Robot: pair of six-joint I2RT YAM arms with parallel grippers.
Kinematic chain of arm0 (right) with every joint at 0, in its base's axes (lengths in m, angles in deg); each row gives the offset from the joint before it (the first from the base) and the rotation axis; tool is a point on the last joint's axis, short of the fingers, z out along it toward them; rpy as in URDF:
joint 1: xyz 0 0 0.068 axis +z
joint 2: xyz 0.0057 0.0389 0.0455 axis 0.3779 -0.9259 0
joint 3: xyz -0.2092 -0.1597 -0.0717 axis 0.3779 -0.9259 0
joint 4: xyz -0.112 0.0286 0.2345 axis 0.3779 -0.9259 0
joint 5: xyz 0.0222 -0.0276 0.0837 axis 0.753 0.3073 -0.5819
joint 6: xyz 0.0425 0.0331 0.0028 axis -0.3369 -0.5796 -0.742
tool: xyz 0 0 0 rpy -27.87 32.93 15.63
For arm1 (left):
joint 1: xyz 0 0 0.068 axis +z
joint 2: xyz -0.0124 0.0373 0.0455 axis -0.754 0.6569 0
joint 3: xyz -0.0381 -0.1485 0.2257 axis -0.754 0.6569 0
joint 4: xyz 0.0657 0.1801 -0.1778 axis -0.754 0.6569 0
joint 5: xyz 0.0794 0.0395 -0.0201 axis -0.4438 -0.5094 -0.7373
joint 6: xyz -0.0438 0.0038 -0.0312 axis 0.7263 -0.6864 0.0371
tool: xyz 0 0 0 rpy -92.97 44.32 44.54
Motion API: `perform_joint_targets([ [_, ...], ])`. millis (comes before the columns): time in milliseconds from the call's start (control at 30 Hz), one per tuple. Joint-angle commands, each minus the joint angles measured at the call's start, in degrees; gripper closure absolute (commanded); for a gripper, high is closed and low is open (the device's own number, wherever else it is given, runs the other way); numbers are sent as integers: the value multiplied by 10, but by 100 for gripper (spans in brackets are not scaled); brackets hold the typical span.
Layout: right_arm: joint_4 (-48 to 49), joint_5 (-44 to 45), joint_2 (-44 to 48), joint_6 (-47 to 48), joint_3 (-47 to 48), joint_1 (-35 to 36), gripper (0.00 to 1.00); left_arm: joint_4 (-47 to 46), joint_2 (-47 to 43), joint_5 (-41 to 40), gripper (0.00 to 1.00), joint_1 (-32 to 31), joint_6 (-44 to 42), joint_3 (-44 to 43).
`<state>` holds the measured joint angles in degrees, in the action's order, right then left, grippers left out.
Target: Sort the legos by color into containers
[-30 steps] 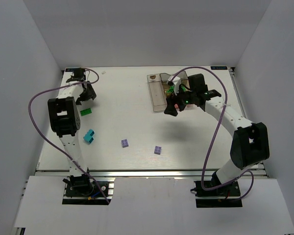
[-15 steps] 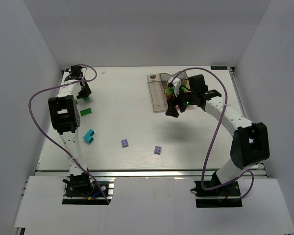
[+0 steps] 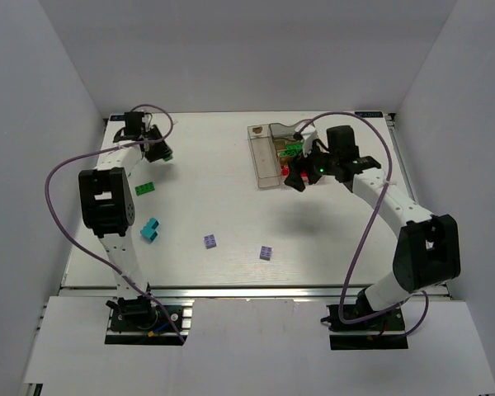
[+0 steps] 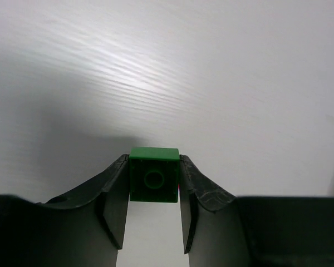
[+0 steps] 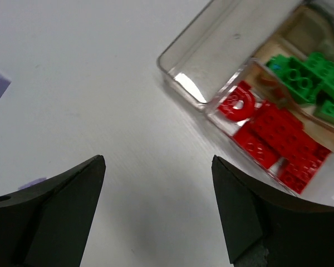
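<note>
Now the left pincer (image 3: 158,151), far-left corner, pinches a green lego (image 4: 153,179). Next, carry it to the bins (image 3: 262,165); right pincer (image 5: 157,167) is spread.

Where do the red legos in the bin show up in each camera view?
Top external: red legos in the near compartment of the containers, right of centre.
Left wrist: not in it.
Right wrist: red legos right of centre.
Shared landmark: green legos in the adjoining compartment.
</note>
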<state>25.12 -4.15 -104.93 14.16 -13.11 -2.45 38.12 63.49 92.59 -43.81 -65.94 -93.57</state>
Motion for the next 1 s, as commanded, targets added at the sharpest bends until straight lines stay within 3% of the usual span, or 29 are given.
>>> perform_joint_targets([
  [0,127,64,55,-77,-23,-22,17,-113,-114,163,88,-57,47,25],
  [33,143,83,61,-91,-38,-30,14,-118,-125,181,89,-72,54,28],
  [100,158,70,66,-92,-39,-37,18,-151,-139,198,89,-120,68,45],
  [233,112,22,36,-129,2,-68,100,-216,-149,225,89,-190,130,73],
  [367,77,13,15,-159,30,-86,100,-233,-72,217,89,-253,148,-40],
  [467,90,7,31,-161,18,-101,100,-185,12,188,89,-293,148,-134],
  [500,93,8,36,-160,12,-102,100,-150,35,179,89,-309,145,-203],
  [600,91,8,50,-159,0,-108,100,-125,94,144,88,-320,140,-278],
  [733,94,9,73,-156,-23,-121,100,-102,135,97,81,-341,136,-311],
  [967,97,-4,81,-155,-41,-130,100,-84,165,83,69,-361,135,-330],
])
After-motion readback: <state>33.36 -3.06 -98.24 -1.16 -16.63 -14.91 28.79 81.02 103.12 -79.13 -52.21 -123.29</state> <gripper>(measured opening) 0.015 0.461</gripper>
